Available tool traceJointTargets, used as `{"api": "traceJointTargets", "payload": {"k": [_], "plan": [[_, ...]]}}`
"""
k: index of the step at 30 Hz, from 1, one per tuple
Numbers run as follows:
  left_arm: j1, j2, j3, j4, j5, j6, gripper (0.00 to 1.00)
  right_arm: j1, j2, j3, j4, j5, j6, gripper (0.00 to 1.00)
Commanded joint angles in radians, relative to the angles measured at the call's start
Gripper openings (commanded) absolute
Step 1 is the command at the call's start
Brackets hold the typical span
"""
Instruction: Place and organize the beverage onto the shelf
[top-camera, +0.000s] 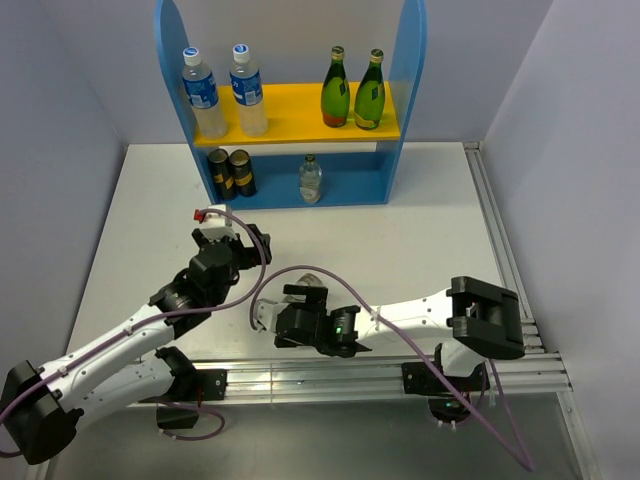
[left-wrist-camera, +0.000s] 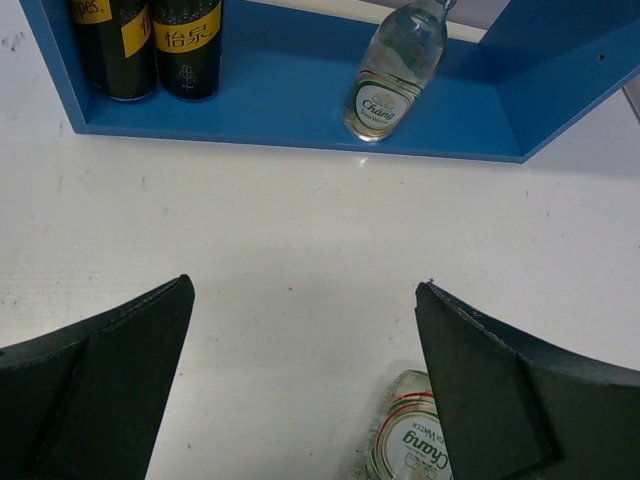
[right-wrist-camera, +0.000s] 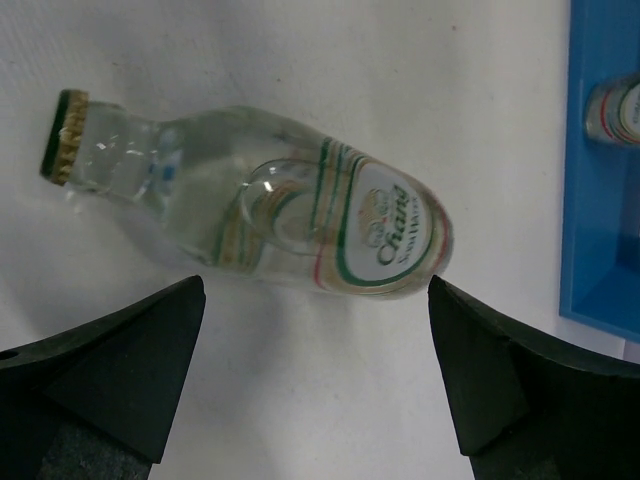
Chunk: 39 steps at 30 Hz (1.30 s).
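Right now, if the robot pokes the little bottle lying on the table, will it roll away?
Probably: the little bottle lies on its round side on the flat table, so a poke could roll it. Its neck is thinner than its body, so it may curve. It looks like smooth glass, maybe slippery and breakable.

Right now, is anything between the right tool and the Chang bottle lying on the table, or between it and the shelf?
Nothing visible. The lying Chang bottle sits just ahead of the open right tool, bare table leads to the shelf, and its base has room beside the standing Chang bottle.
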Motion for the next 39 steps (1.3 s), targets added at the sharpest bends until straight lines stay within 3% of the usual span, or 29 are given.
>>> {"api": "traceJointTargets", "payload": {"k": [1, 10, 21, 31, 39], "plan": [[-0.003, -0.011, -0.017, 0.041, -0.025, -0.016, 0.99, -0.009, 0.036, 0.018, 0.076, -0.045, -0.030, 0.99], [-0.003, 0.000, -0.035, 0.065, -0.023, -0.018, 0.99, -0.050, 0.125, 0.093, 0.145, -0.122, -0.081, 0.99], [-0.001, -0.006, -0.019, 0.017, -0.022, -0.019, 0.99, -0.196, 0.265, 0.223, 0.211, -0.364, -0.133, 0.99], [0.006, -0.075, -0.008, -0.072, -0.023, -0.048, 0.99, -0.263, 0.414, 0.403, 0.156, -0.514, -0.136, 0.96], [0.010, -0.100, -0.009, -0.093, -0.015, -0.058, 0.99, -0.378, 0.463, 0.531, -0.017, -0.557, -0.080, 0.91]]}}
